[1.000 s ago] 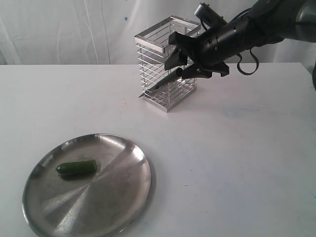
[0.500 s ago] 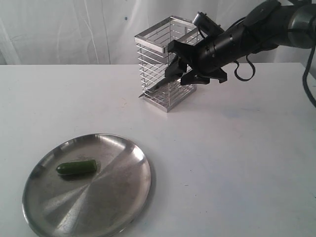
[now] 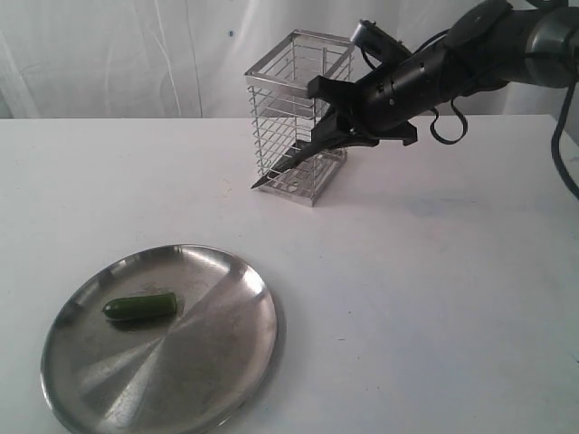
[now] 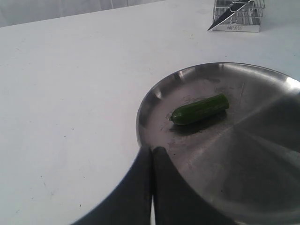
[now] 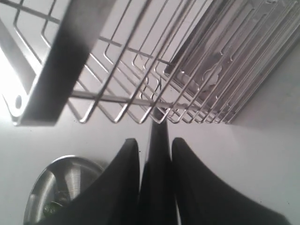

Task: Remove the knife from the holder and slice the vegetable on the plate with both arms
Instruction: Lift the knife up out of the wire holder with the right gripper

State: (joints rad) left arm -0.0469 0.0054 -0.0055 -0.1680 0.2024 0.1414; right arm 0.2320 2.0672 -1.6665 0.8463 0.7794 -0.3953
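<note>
My right gripper (image 3: 342, 129) is shut on the handle of the black knife (image 3: 291, 165), right beside the wire holder (image 3: 291, 86). The blade slants down across the holder's lower wires, its tip sticking out past the base on the left. In the right wrist view the knife (image 5: 158, 136) runs between the fingers of the right gripper (image 5: 156, 146) into the holder (image 5: 140, 70). The green vegetable (image 3: 139, 307) lies on the steel plate (image 3: 226, 362). My left gripper (image 4: 152, 151) is shut and empty well above the table, short of the plate.
A white table (image 3: 434, 298) carries everything, with a white curtain behind it. The plate (image 5: 61, 187) shows past the right gripper in its wrist view. The holder (image 4: 236, 23) and the knife tip (image 4: 220, 19) sit far beyond the plate in the left wrist view.
The right gripper's fingers, spread around the knife handle before, have shut on it. The holder has shifted left and turned, and the blade now slants lower.
</note>
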